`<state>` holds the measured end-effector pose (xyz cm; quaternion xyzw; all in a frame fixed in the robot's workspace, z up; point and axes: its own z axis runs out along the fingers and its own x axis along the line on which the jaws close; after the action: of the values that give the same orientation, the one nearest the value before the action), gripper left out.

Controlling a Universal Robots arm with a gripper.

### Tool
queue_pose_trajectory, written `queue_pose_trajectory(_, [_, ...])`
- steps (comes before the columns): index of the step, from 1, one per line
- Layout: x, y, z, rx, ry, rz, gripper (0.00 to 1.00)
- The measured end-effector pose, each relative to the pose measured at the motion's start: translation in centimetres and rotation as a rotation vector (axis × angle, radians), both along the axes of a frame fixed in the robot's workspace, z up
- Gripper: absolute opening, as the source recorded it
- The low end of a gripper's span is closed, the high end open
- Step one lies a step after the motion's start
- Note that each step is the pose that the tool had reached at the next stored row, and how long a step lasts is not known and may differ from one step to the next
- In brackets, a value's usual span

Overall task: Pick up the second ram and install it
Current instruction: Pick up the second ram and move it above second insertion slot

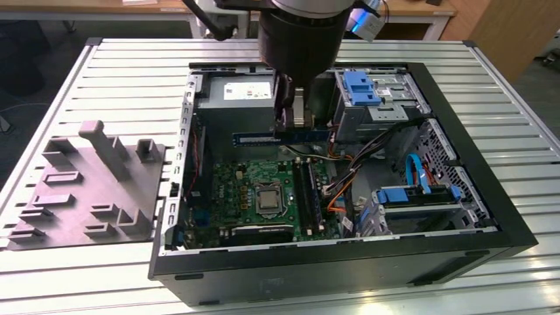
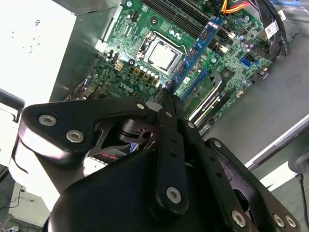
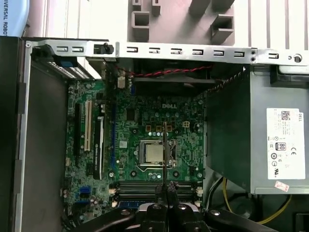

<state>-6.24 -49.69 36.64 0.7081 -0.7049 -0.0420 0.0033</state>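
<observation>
**Second ram pinched above the motherboard**

We are watching the gripper (image 1: pixel 293 130) pinching the second ram (image 1: pixel 258 138) near the middle of its long upper edge. In the exterior view the stick is hanging level inside the open computer case (image 1: pixel 341 266). It is sitting above the motherboard (image 1: pixel 249 197), near the power supply (image 1: pixel 236 92) and clear of the memory slots (image 1: pixel 306 190).

In the second wrist view we are looking along the blue board (image 2: pixel 200 46) as it runs out from the gripper (image 2: pixel 166 94). In the first wrist view it is showing edge-on as a thin dark line (image 3: pixel 164 154) beside the processor socket (image 3: pixel 149 153), rising from the gripper (image 3: pixel 165 191).

We are judging the stick to be light, stiff and thin, yet fragile: its chips and contact edge are not places for pressure. A centred hold on the flat faces by the top edge is balancing it, though the smooth laminate could slip. The case is resting on the slatted counter (image 1: pixel 131 65).
</observation>
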Motion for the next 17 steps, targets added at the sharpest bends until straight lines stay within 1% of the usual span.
queue_pose_trajectory(9, [0.5,0.00,-1.62,-0.0001,0.0000,0.000,0.11])
queue_pose_trajectory(17, [0.6,0.00,-2.59,0.0000,0.0000,0.000,0.11])
